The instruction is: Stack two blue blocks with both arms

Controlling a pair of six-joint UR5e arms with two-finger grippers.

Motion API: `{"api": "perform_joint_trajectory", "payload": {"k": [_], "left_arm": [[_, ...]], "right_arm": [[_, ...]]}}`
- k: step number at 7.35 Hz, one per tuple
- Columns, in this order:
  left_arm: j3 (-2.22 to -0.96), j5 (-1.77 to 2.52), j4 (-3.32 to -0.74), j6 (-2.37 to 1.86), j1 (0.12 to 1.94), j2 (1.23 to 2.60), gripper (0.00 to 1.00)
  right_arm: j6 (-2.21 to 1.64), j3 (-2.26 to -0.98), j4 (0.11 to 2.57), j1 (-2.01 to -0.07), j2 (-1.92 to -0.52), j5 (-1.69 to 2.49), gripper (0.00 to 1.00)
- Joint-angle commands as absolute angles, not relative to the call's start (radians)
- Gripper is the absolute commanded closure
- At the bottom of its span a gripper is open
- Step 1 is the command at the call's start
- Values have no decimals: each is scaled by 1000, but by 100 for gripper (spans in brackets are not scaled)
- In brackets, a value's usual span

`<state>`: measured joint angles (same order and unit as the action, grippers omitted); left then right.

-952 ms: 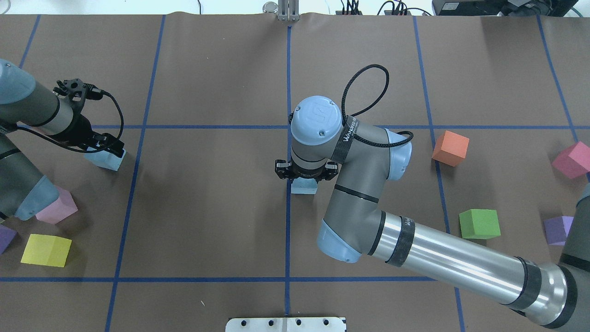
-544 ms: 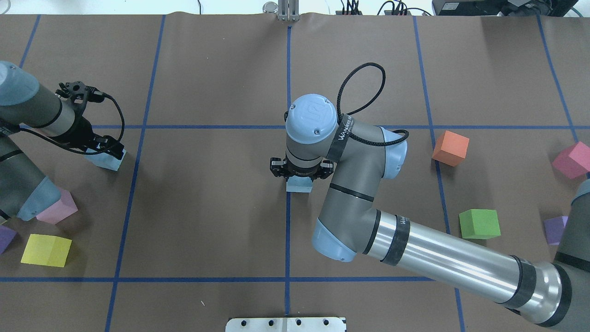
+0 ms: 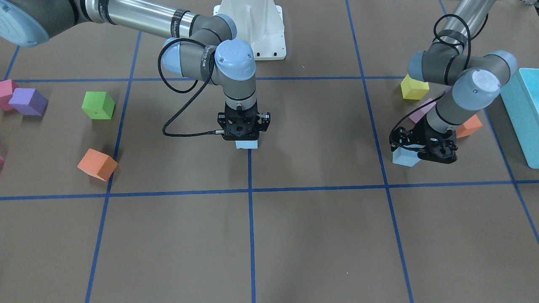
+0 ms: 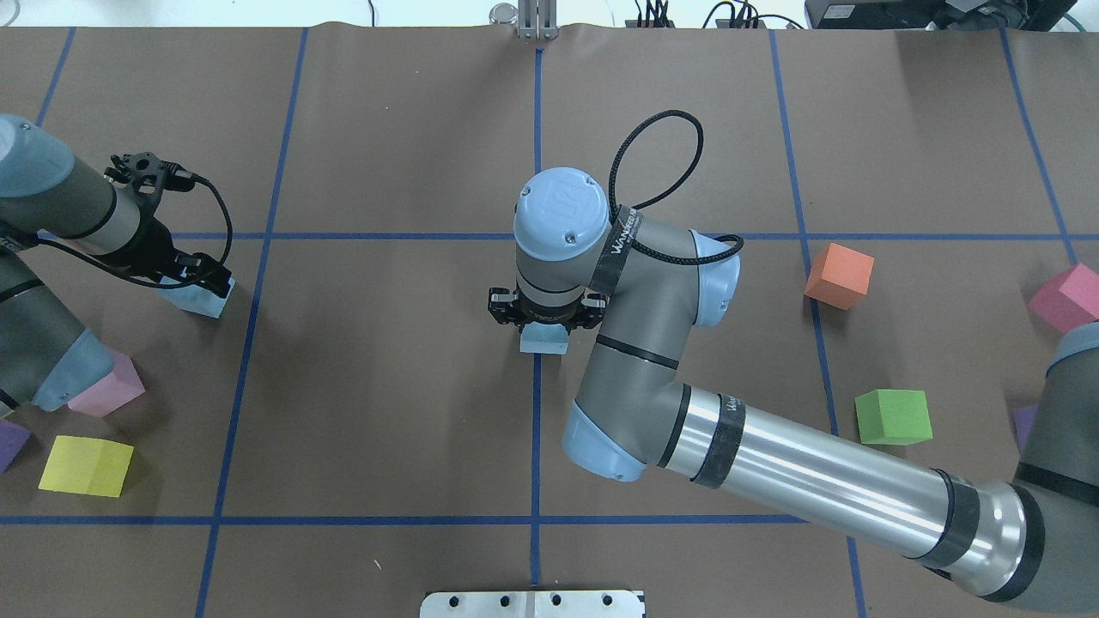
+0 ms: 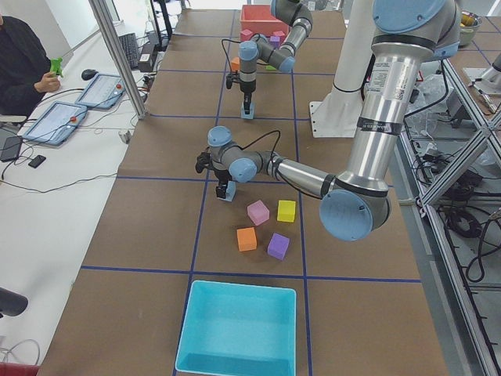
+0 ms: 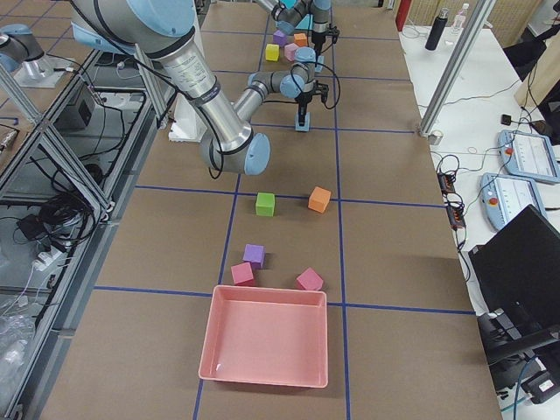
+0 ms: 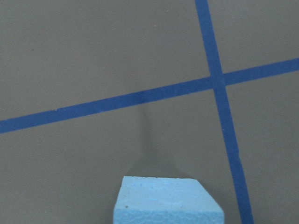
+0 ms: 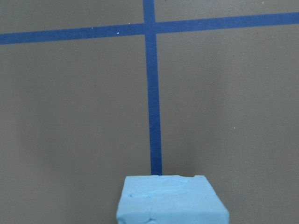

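Two pale blue blocks are in view. My right gripper [image 4: 543, 319] is shut on one blue block [image 4: 543, 341] at the table's centre, on the middle blue tape line. That block also shows in the front view [image 3: 246, 144] and fills the bottom of the right wrist view [image 8: 170, 200]. My left gripper [image 4: 196, 276] is at the table's left, shut on the other blue block [image 4: 197, 300]. This block sticks out beside the gripper in the front view [image 3: 403, 158] and shows low in the left wrist view [image 7: 166, 203]. The fingers are hidden in both wrist views.
An orange cube [image 4: 839, 275], a green cube [image 4: 893, 416] and a pink cube [image 4: 1067, 296] lie to the right. A yellow cube [image 4: 86, 465], a lilac-pink cube [image 4: 112, 386] and a purple cube [image 4: 10, 442] lie near the left arm. A turquoise box [image 3: 526, 113] stands at the left end.
My right gripper has moved leftward with its blue block, onto the centre tape line. The left gripper and its block have barely moved.
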<state>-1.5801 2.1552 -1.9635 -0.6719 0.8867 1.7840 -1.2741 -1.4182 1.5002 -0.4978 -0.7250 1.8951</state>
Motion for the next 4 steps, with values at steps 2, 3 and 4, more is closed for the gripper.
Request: {"api": "perform_joint_trajectory", "payload": {"k": [2, 3, 4], "left_arm": [[-1580, 2155, -1962, -672, 885, 1786, 6], [-1578, 2155, -1962, -672, 887, 1786, 11], [-1568, 2157, -1963, -672, 885, 1792, 21]], "right_arm": [[-1292, -1394, 1465, -499, -723, 1890, 0], [-1290, -1404, 1465, -503, -723, 1893, 0], [-1289, -1422, 1466, -524, -721, 1908, 0]]}}
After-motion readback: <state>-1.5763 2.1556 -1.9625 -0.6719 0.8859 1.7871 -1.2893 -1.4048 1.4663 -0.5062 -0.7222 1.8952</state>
